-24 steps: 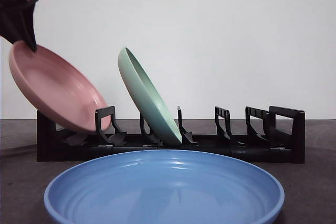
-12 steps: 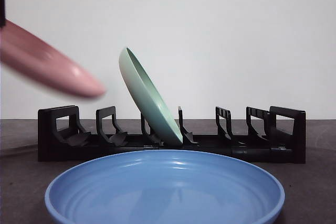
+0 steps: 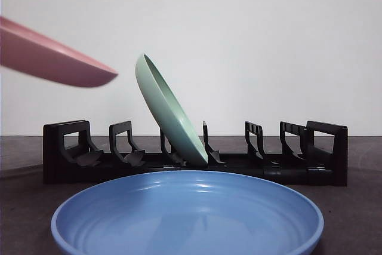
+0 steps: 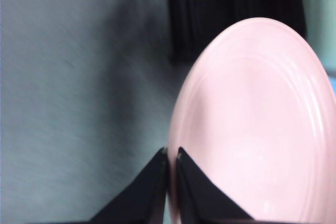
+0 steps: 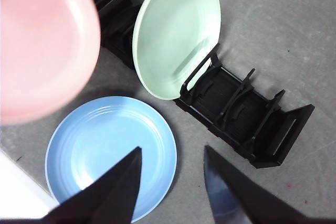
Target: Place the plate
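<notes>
Jaws pinched nearly together, our left gripper (image 4: 171,153) clamps the rim of the pink plate (image 4: 257,124), which hangs tilted in the air above the left end of the black rack (image 3: 194,153), touching none of its slots. Our right gripper (image 5: 170,156) hovers high over the surface (image 5: 283,30) with its jaws partly open and holding nothing. We see the green plate (image 3: 170,111) leaning in a middle slot, and the blue plate (image 3: 188,216) lying flat in front of the rack.
</notes>
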### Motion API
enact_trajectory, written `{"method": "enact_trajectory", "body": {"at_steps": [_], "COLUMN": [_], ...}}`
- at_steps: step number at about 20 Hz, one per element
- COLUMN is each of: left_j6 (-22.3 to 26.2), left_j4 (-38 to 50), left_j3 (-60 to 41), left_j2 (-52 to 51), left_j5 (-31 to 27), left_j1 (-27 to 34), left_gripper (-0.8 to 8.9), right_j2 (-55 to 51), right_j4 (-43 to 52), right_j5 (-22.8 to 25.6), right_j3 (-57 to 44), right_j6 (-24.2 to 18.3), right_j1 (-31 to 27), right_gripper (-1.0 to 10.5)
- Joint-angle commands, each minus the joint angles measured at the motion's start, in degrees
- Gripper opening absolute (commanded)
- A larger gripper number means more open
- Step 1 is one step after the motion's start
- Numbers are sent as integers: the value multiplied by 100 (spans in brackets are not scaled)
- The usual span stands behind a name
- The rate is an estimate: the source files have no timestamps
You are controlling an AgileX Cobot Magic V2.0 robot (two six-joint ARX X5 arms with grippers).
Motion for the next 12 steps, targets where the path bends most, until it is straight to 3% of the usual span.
{"method": "enact_trajectory", "body": {"at_steps": [1,5,12], "left_j6": [-334,-901,-1945], "left_j4": [271,813,2009], "left_j3": [-625,-1558,-2623], "left_j2": [-356,-778,-944], "left_j5": [437,986,802], "left_j1": [-20,-96,-951], "left_gripper": [10,10,10], "right_j2": [37,37,37], "right_j4": [15,17,20], "right_j5": [22,22,195], "right_j3": [122,122,122], "right_j6": [98,101,109], "right_j1": [63,63,63], "right_gripper": [189,189,189]}}
